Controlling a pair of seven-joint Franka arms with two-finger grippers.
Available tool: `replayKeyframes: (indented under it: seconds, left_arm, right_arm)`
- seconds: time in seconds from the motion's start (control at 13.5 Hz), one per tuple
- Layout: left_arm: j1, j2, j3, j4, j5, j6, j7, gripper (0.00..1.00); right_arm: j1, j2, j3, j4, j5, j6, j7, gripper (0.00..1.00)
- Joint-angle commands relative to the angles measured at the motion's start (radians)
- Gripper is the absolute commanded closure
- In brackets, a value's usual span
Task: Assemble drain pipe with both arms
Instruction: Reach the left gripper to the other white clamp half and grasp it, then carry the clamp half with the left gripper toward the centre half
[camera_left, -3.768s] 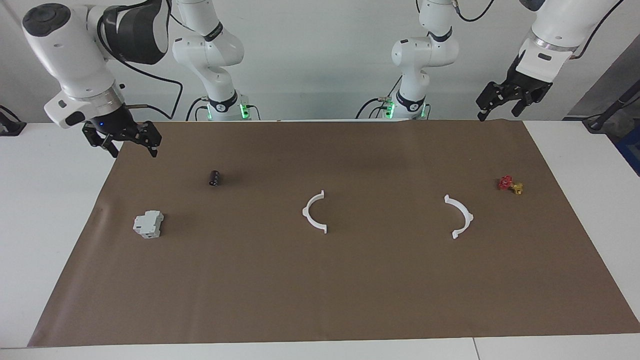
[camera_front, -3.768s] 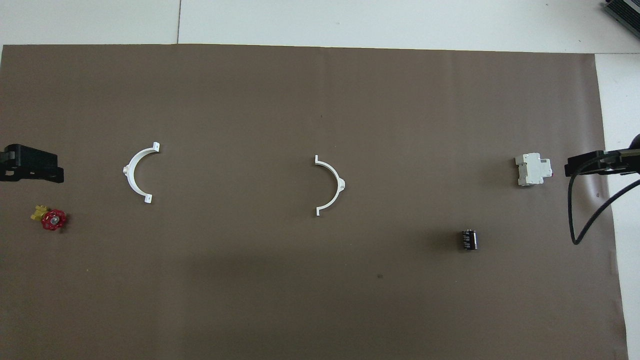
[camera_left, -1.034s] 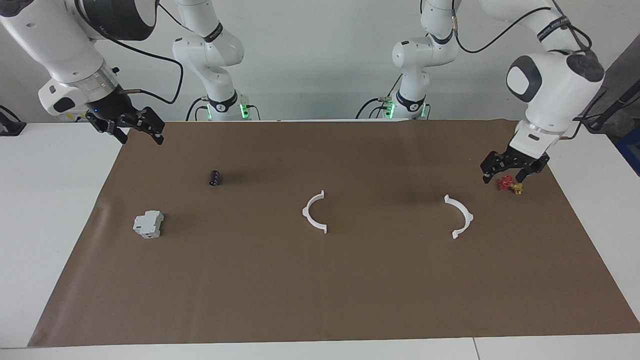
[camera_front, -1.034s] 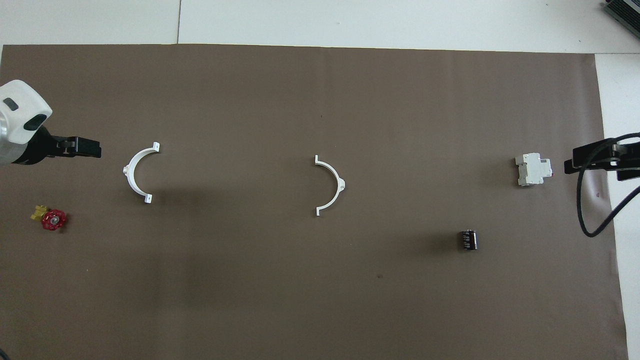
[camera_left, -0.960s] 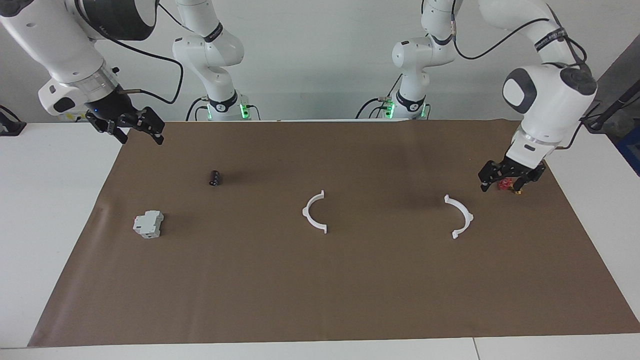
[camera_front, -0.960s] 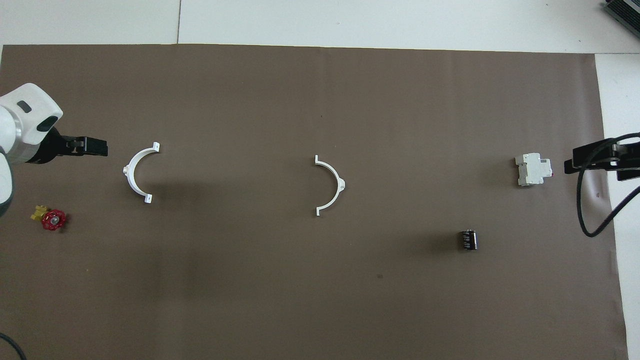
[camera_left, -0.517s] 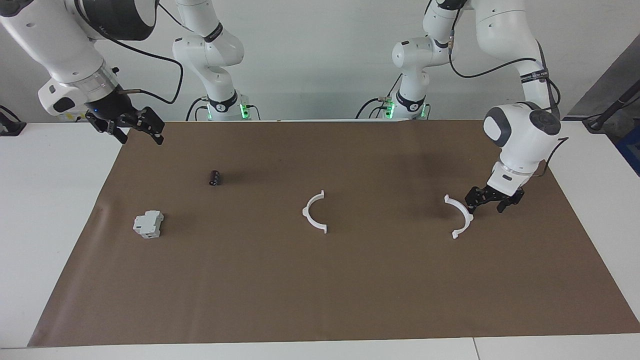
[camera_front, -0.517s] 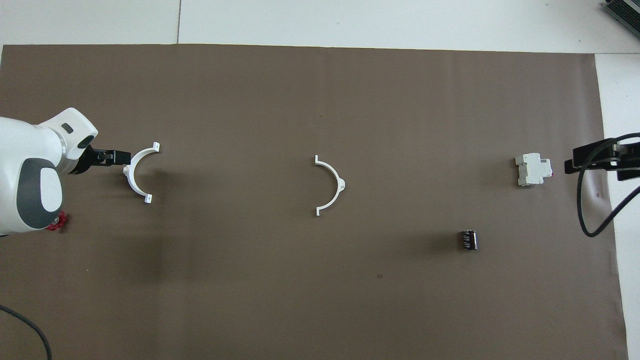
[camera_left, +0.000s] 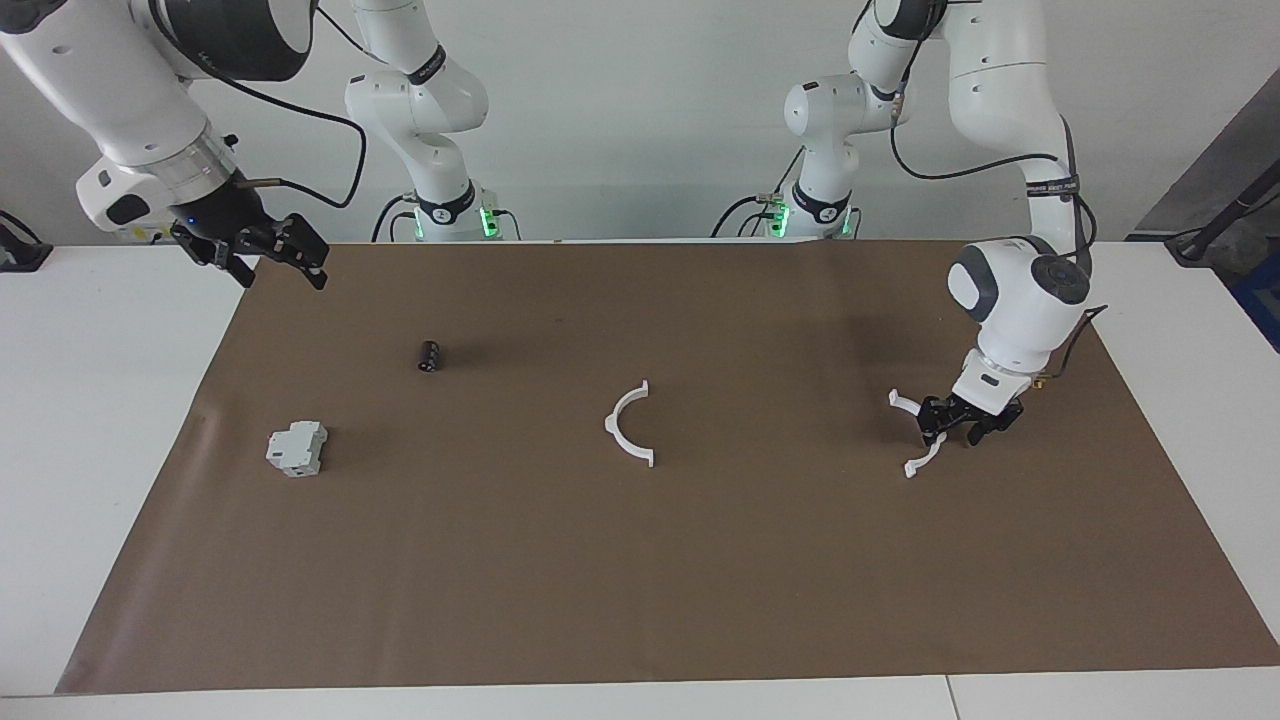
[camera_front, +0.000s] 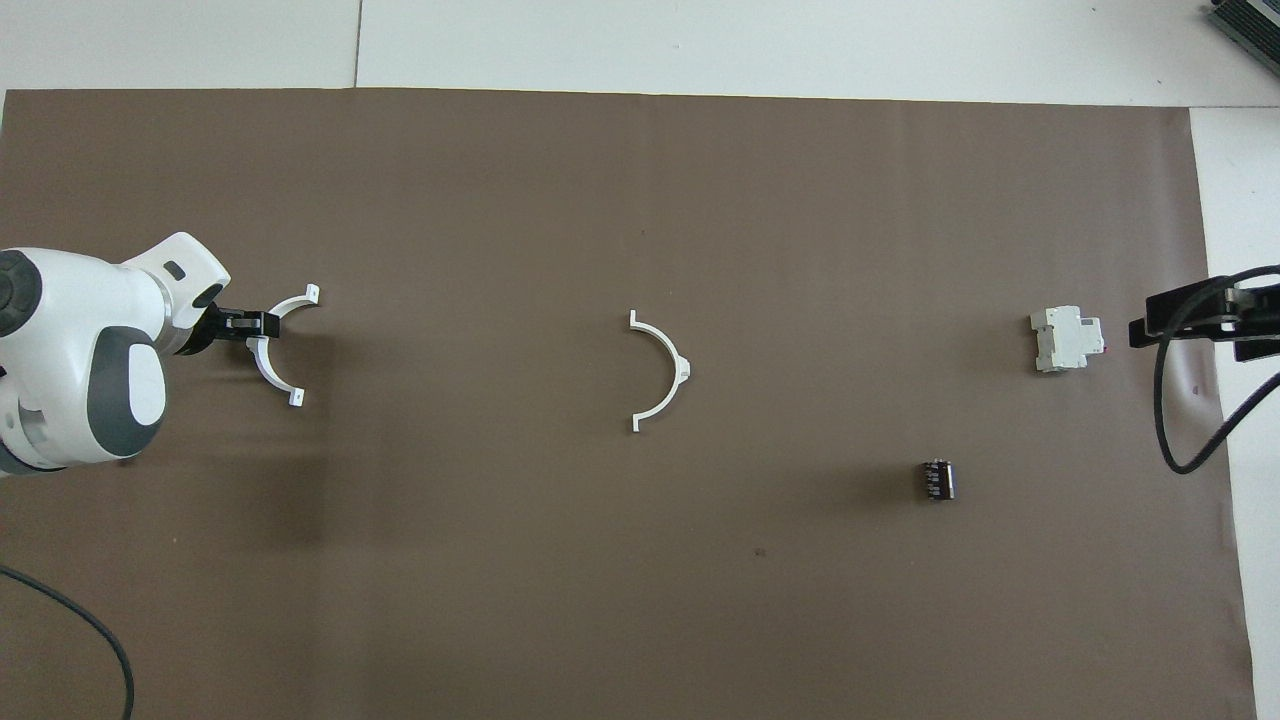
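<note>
Step in hand: first pickup.
- Left pincer low on mat, astride middle of first half-ring, at 9 o'clock in overhead view. Cannot tell if it is pinching yet.
- Second half-ring flat at mat centre, well apart; open sides face each other.
- Right pincer spread, waits in air by mat corner, 10 o'clock in facing view.
- Next, I judge: firm pinch, lift; right arm fetches second half; align end tabs.
</note>
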Motion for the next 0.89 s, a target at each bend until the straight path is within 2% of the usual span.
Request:
replayKeyframes:
  seconds: [0.0,0.07,0.22,0.3,0.44,0.59,0.81]
  left_arm:
    - [-0.002,-0.008,-0.001,-0.022,-0.007,0.018,0.011,0.58]
    - [0.001,-0.008,-0.001,-0.023,-0.007,0.017,0.011,0.61]
    - [-0.002,-0.008,-0.002,-0.02,-0.016,0.009,0.011,1.0]
    - [-0.003,-0.008,-0.002,-0.008,-0.016,-0.011,0.012,1.0]
    - [-0.01,0.004,-0.012,0.086,-0.016,-0.107,0.017,1.0]
    - [-0.075,0.027,-0.013,0.188,-0.016,-0.173,0.02,1.0]
    - [-0.204,0.041,-0.012,0.223,-0.013,-0.161,0.021,1.0]
  right_arm:
    - [-0.013,-0.007,0.007,-0.006,0.007,0.005,0.009,0.0]
    - [-0.013,-0.007,0.007,-0.006,0.007,0.005,0.009,0.0]
    - [-0.012,-0.007,0.008,-0.006,0.007,0.004,0.009,0.0]
    - [-0.012,-0.007,0.007,-0.006,0.007,0.004,0.009,0.0]
    - [-0.013,-0.007,0.007,-0.006,0.007,0.004,0.009,0.0]
    - [-0.012,-0.007,0.007,-0.006,0.007,0.004,0.009,0.0]
    - [-0.012,-0.007,0.007,-0.006,0.007,0.0,0.009,0.0]
